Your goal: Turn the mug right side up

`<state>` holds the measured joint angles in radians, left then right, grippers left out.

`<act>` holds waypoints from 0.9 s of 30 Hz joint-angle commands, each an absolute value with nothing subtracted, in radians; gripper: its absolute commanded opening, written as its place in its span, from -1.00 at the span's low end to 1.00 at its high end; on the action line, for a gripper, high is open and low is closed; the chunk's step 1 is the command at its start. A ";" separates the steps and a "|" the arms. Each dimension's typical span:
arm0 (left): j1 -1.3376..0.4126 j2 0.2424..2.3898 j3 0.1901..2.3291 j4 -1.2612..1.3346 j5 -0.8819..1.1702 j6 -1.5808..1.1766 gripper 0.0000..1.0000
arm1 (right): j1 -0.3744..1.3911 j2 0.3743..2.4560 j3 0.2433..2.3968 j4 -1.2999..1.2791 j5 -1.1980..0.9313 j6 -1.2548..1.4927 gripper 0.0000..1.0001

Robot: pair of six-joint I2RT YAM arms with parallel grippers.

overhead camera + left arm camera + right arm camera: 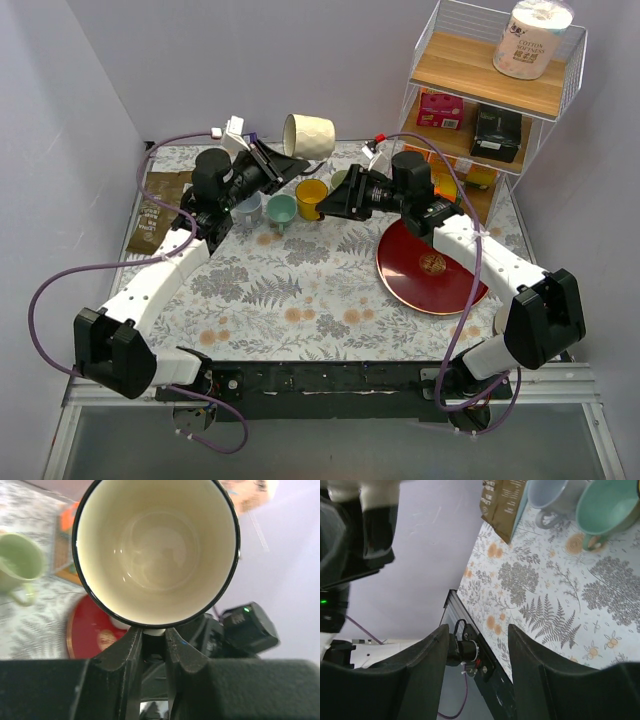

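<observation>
**Mid-turn, mug aloft.** The left hand (152,633) is pressed together on a cream part of the mug (155,550) just under its dark rim. This part is probably the handle, though the wrist view does not settle it. The mug's mouth faces straight back at the left wrist camera, showing a glazed interior with nothing in it. In the top view the mug lies on its side in the air, clear of the worktop (300,290), beyond and to the left of the plate (408,280) and close to the back wall.

The right hand (479,630) is spread and holds nothing. It hovers high just left of the plate's far edge, next to the yellow cup (311,197). Further left of the plate stand the teal cup (281,209) and then the grey mug (247,207), both mouth up.

*Step in hand:* the rotation appears about half done, since the mug is sideways rather than upright.

*Next move:* roll the left wrist further until the mouth faces up. Then lower the mug base-first onto a bare patch of worktop left of the plate, and only then part the fingers. The grip on a small part near the rim leaves the body free to swing, so the turn and descent call for a slow, level motion and a path clear of the four cups and the right hand.
</observation>
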<state>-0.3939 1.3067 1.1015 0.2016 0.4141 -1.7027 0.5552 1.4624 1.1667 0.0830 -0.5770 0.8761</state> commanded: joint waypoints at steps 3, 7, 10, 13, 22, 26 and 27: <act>-0.394 1.204 1.232 -0.274 -0.029 -1.396 -1.00 | 0.537 1.456 1.198 -0.107 -0.514 0.784 0.15; -0.393 1.120 1.106 -0.311 -0.288 -1.260 -1.00 | 0.526 1.473 1.236 -0.222 -0.480 0.739 0.15; -0.394 1.104 1.049 -0.350 -0.458 -1.195 -1.00 | 0.520 1.485 1.253 -0.255 -0.469 0.726 0.15; -0.393 1.103 1.029 -0.377 -0.578 -1.181 -1.00 | 0.515 1.494 1.265 -0.275 -0.466 0.715 0.14; -0.290 1.219 0.977 -0.428 -0.594 -1.252 -1.00 | 0.503 1.499 1.266 -0.275 -0.477 0.710 0.03; -0.252 1.275 0.927 -0.347 -0.525 -1.224 -1.00 | 0.499 1.483 1.262 -0.273 -0.462 0.704 0.02; -0.250 1.284 0.905 -0.306 -0.522 -1.215 -1.00 | 0.496 1.482 1.262 -0.273 -0.462 0.704 0.02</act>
